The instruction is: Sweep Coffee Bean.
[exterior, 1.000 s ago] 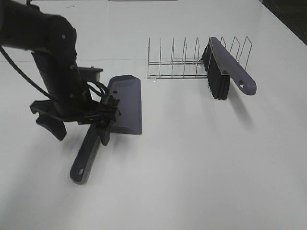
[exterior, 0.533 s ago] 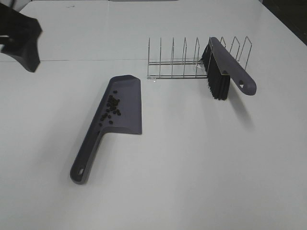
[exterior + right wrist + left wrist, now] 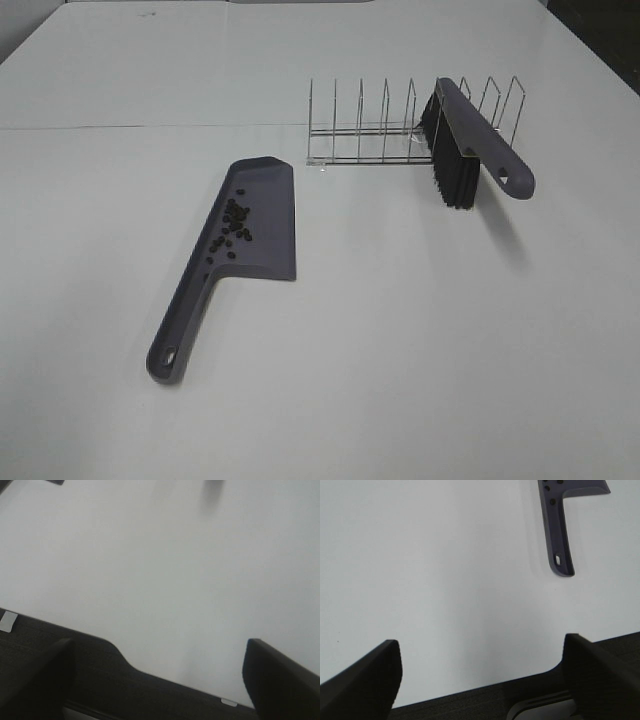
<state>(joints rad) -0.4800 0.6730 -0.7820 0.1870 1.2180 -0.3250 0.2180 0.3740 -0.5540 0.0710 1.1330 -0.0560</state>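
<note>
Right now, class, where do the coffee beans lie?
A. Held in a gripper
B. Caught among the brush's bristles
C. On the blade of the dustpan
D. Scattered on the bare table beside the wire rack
C: in the high view the coffee beans sit as a dark cluster on the blade of the dustpan, away from the brush leaning on the wire rack, and no gripper is near them.

Dustpan (image 3: pixel 559 525) beyond spread gripper (image 3: pixel 482 672)
</note>
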